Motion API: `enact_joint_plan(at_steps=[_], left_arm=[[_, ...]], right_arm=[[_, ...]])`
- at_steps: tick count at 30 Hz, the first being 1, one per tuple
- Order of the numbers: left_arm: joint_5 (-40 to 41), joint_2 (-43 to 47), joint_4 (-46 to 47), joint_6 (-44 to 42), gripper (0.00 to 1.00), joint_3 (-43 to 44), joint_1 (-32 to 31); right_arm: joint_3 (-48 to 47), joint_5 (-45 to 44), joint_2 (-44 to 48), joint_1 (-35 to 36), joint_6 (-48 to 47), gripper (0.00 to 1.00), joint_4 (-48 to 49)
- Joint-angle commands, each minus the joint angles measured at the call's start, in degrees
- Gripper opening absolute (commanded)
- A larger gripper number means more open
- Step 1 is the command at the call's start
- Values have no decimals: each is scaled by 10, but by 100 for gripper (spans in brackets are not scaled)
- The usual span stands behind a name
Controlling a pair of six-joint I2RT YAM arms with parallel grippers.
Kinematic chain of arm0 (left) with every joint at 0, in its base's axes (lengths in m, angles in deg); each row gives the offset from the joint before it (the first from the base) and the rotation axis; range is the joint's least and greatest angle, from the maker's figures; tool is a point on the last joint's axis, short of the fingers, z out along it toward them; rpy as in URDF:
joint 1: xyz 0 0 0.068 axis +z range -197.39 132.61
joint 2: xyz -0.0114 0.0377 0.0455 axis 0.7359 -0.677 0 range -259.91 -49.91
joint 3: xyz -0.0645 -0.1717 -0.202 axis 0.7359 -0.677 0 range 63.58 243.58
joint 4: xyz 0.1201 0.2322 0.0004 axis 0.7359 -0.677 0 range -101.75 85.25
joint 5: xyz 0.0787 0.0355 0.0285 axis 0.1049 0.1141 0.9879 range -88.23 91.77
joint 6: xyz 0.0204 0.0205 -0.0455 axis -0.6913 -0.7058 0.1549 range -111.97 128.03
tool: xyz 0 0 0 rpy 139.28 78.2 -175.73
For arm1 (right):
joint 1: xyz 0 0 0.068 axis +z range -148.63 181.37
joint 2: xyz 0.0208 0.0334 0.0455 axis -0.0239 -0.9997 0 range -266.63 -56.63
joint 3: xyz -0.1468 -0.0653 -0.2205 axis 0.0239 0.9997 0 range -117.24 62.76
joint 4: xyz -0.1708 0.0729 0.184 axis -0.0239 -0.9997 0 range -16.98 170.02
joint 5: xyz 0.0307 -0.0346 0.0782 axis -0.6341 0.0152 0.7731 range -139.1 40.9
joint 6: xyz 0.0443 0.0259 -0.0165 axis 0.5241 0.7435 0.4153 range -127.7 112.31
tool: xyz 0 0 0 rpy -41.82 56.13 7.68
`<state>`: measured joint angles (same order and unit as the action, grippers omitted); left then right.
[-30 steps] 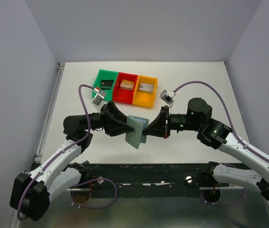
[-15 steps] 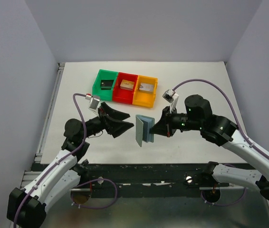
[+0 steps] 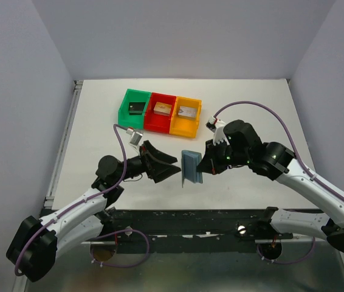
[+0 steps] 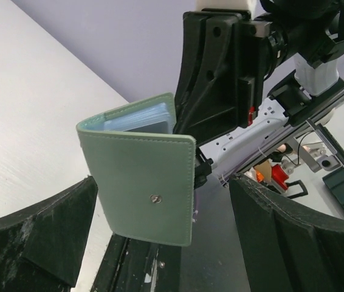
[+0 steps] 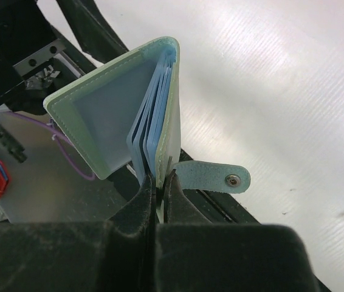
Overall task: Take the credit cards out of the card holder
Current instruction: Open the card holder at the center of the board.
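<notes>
The card holder [image 3: 191,168], a grey-green folding wallet, hangs half open above the table. My right gripper [image 3: 205,164] holds it from the right. In the right wrist view the gripper [image 5: 160,177] is shut on one cover of the holder [image 5: 99,115], beside its closing tab [image 5: 214,176], and the pale blue pockets [image 5: 151,121] fan out above the jaws. My left gripper [image 3: 173,170] is wide open just left of the holder. In the left wrist view the holder's outer cover [image 4: 141,176] stands ahead of the gripper [image 4: 163,182], touching neither finger. The credit cards are hidden.
Green [image 3: 123,112], red [image 3: 160,126] and orange [image 3: 183,129] bins stand in a row at the back of the white table [image 3: 251,103], each with a small block inside. The black base rail [image 3: 190,219] runs along the near edge.
My left gripper opened and let go of the holder's cover, pulled away left, then came back close. The right gripper kept the holder, carried it lower and slightly right, and the holder folded narrower.
</notes>
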<state>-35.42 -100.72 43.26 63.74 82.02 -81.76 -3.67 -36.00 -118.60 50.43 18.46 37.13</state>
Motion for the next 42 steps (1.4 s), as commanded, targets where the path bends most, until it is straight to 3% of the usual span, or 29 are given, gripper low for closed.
enact_joint_plan(at_steps=[1,4,11,18,21,26,29,42], left_arm=[[32,-7,29,-17,99,17,-13],[36,-12,1,-39,99,28,-26],[88,-21,-171,-136,99,94,-68],[153,-5,-282,-192,90,129,-83],[167,-8,-322,-212,91,145,-92],[195,-19,-341,-226,93,158,-114],[215,-30,-359,-237,99,172,-132],[287,-55,-415,-266,93,207,-164]], right_arm=[[-19,-31,-7,2,7,0,-21],[-16,-25,-8,2,8,0,-13],[-13,-18,-10,2,13,0,-6],[-12,-22,-14,2,14,0,-4],[-15,-25,-19,2,14,0,-5],[-19,-24,-25,3,17,0,-4],[-22,-28,-30,2,18,0,-9],[-19,-30,-31,3,19,0,-9]])
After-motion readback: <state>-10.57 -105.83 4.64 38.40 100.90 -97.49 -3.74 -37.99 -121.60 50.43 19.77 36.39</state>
